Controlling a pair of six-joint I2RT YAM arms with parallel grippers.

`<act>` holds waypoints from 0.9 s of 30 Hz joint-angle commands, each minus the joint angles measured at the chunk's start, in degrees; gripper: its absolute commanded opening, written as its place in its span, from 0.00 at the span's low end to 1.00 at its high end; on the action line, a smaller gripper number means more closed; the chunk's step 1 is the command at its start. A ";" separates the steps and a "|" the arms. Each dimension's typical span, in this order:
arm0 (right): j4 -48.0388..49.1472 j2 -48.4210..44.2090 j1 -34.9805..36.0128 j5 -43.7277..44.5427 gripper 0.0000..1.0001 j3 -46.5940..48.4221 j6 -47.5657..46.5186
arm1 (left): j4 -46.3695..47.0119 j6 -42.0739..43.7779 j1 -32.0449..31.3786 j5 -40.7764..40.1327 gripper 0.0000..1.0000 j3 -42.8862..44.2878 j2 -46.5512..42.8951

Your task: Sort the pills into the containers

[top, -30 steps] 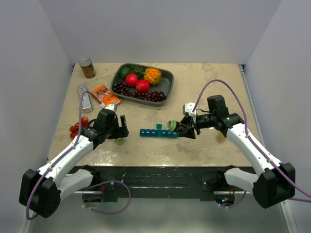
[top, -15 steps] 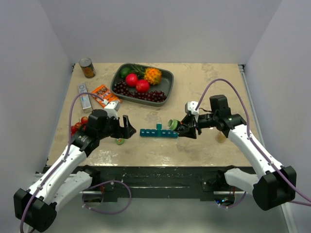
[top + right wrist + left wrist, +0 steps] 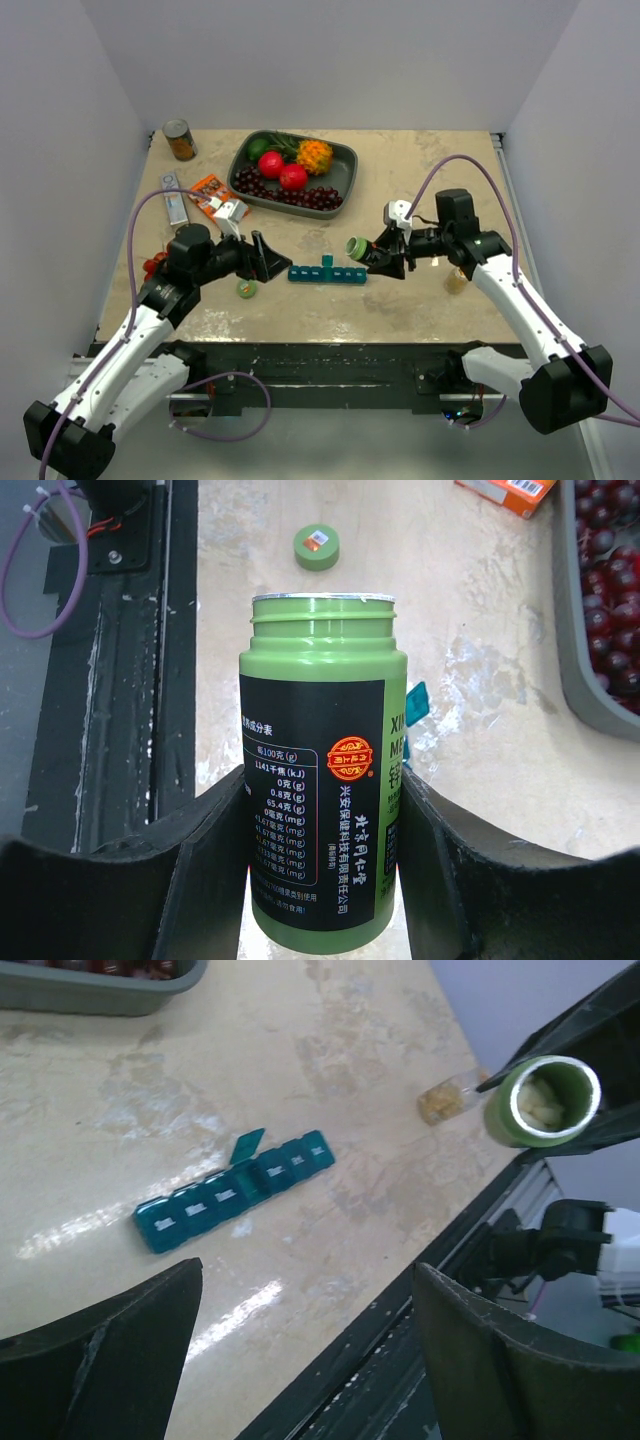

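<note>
From above, the teal pill organizer (image 3: 327,273) lies mid-table with one lid standing up; what its compartments hold cannot be made out. The left gripper (image 3: 272,261) hovers just off the organizer's left end, jaws spread wide and empty. The right gripper (image 3: 378,257) is clamped around a green bottle (image 3: 357,248) held on its side, mouth towards the organizer's right end. A green cap (image 3: 246,289) sits near the left gripper, a fruit tray (image 3: 346,170) farther back, and a small tan bottle (image 3: 455,281) by the right arm. The left wrist view shows six lids closed and one raised, and pale pills (image 3: 541,1110) inside the bottle's open mouth. The right wrist view shows both fingers (image 3: 201,852) pressed against the bottle's labelled sides, with the cap on the table beyond.
</note>
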 commanded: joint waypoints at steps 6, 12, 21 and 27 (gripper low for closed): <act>0.90 -0.25 -0.87 -0.81 0.00 4.77 1.31 | 19.25 -12.96 0.30 12.08 0.89 -1.30 1.12; -1.03 0.28 -1.57 -0.81 0.00 8.62 2.10 | 22.78 -13.76 0.30 14.38 0.89 -0.08 1.56; -2.53 3.53 -6.75 2.43 0.00 35.94 16.93 | 19.79 -10.41 0.30 13.41 0.89 2.03 0.69; 10.47 2.83 -11.59 16.83 0.00 49.41 42.29 | 22.34 -11.73 0.30 13.41 0.89 1.07 -1.07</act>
